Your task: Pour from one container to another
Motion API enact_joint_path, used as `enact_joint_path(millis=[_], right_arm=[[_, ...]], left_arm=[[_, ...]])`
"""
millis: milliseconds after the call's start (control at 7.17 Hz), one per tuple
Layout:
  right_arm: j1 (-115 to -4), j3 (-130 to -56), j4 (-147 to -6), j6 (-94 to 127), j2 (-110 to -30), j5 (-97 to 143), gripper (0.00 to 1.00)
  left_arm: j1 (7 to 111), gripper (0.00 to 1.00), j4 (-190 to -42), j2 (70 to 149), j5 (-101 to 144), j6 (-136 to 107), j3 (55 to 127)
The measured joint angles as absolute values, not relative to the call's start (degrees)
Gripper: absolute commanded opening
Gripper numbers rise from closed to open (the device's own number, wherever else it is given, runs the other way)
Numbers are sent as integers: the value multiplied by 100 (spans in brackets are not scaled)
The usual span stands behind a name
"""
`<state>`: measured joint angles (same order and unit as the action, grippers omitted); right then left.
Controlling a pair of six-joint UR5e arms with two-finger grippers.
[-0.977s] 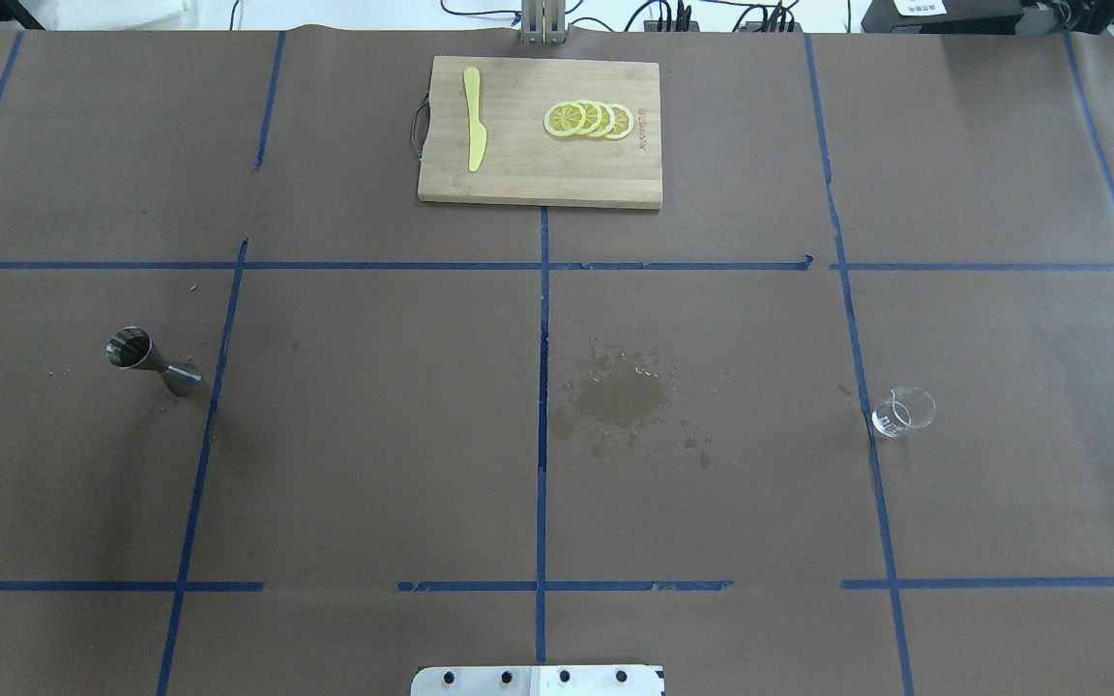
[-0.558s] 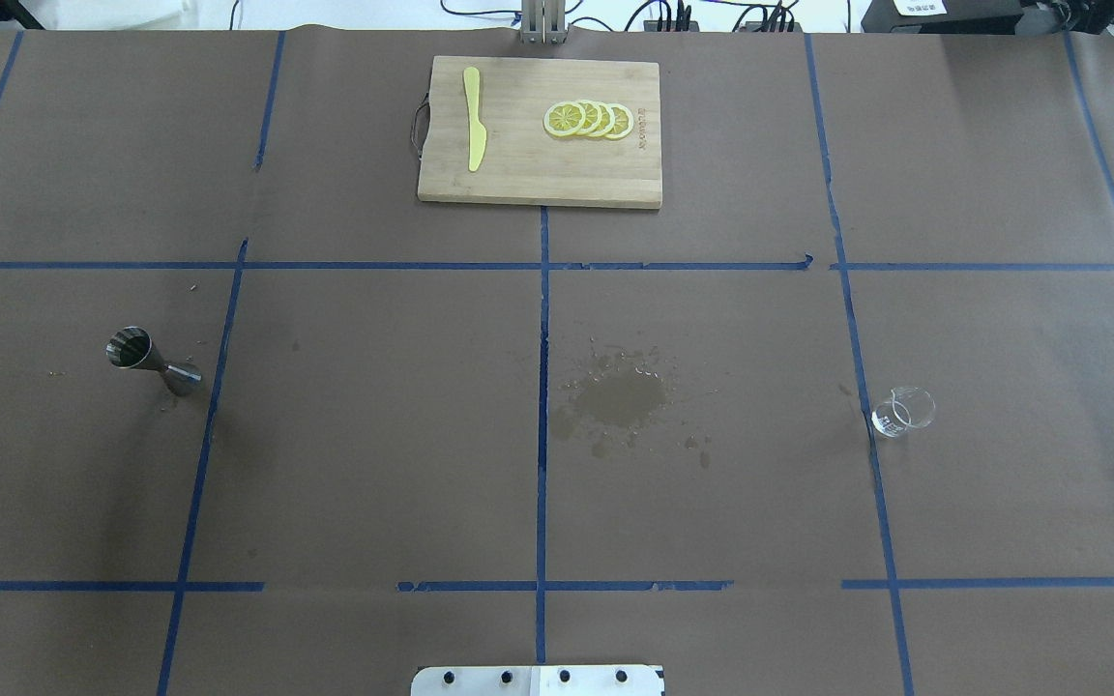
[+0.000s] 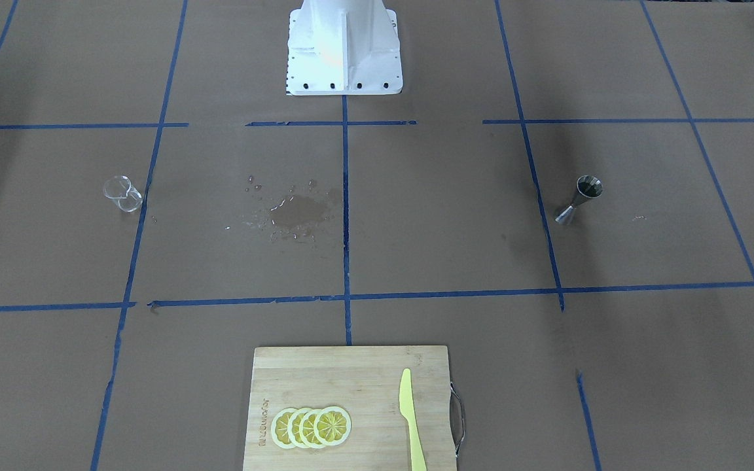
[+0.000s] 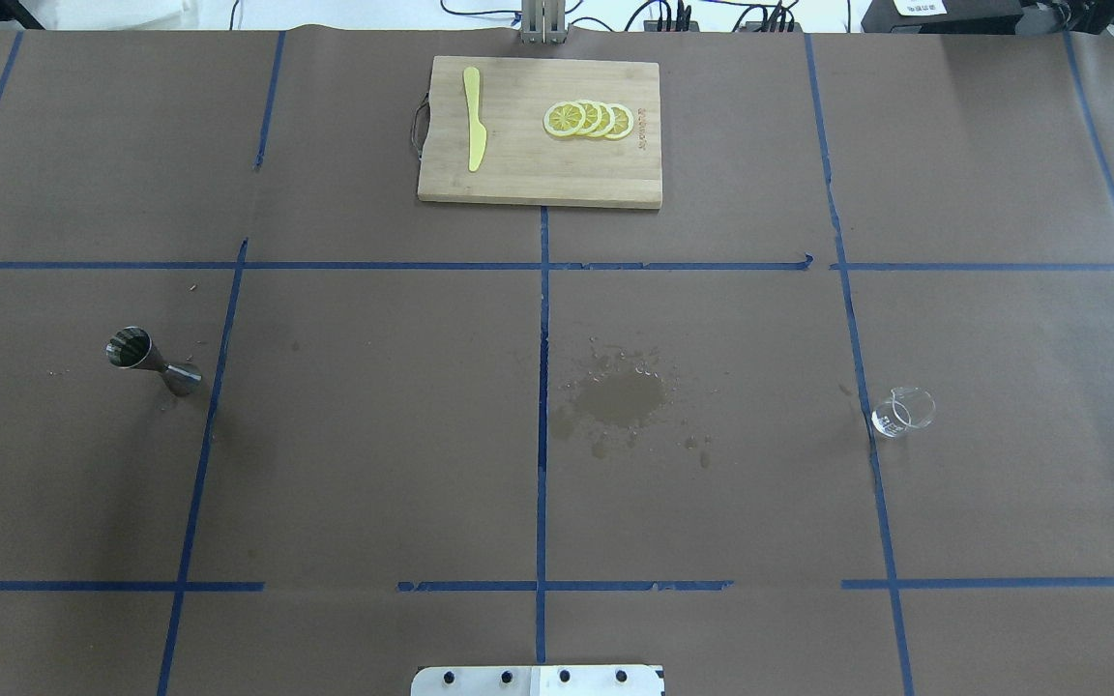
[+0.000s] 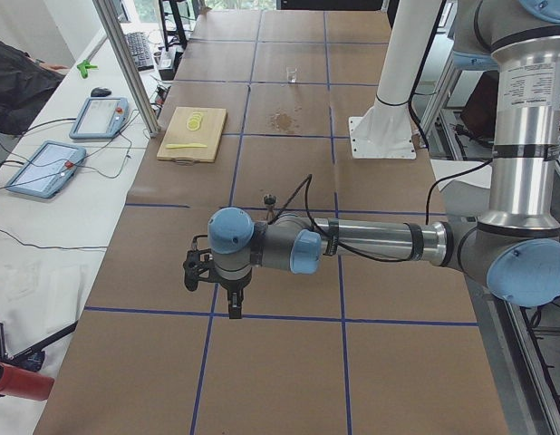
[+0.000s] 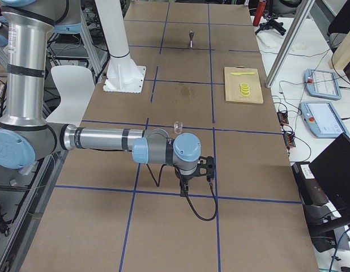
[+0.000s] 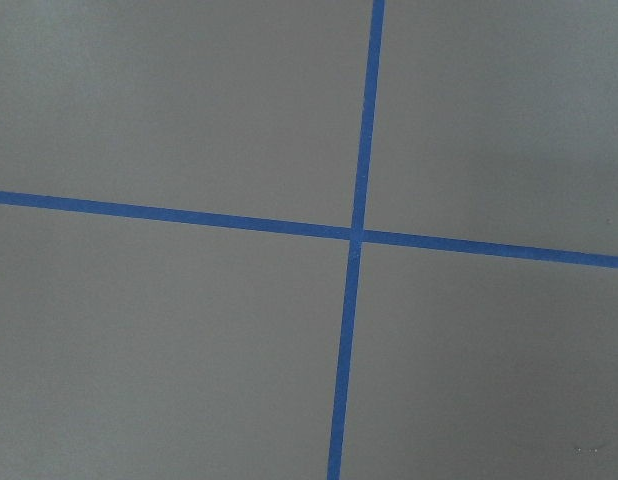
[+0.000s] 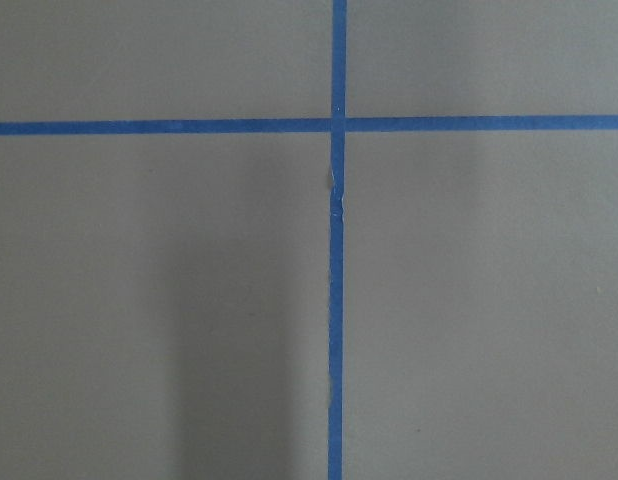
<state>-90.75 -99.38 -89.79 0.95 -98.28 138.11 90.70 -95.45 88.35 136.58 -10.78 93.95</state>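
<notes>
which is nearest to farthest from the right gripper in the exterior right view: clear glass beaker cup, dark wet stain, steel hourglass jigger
From the right gripper:
1. clear glass beaker cup, just beyond it
2. dark wet stain, mid-table
3. steel hourglass jigger, far end

This is a robotics lab. The desk [image 4: 373, 464] is wrapped in brown paper and marked into squares with blue tape [image 4: 542, 319]. Two grey-and-blue industrial arms, the left arm [image 5: 380, 240] and the right arm [image 6: 101, 137], reach over it. A white pedestal [image 6: 121, 62] is bolted on at the robot-side edge. Along the opposite edge, a white bench carries teach pendants [image 5: 99, 116] among aluminium frame posts [image 5: 126, 63].
</notes>
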Motion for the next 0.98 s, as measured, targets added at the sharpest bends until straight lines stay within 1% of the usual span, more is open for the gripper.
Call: enact_joint_path(millis=[419,977], right_arm=[[-9103,-10098,-8968,451,-9811,13797,100],[-9105,-9913,-8493,517,-9863,13524,100]], left_arm=[[9070,100,-9580,8841,13653,-1079,9407],[9070,100,-9666,8842,13650,-1089,9404]])
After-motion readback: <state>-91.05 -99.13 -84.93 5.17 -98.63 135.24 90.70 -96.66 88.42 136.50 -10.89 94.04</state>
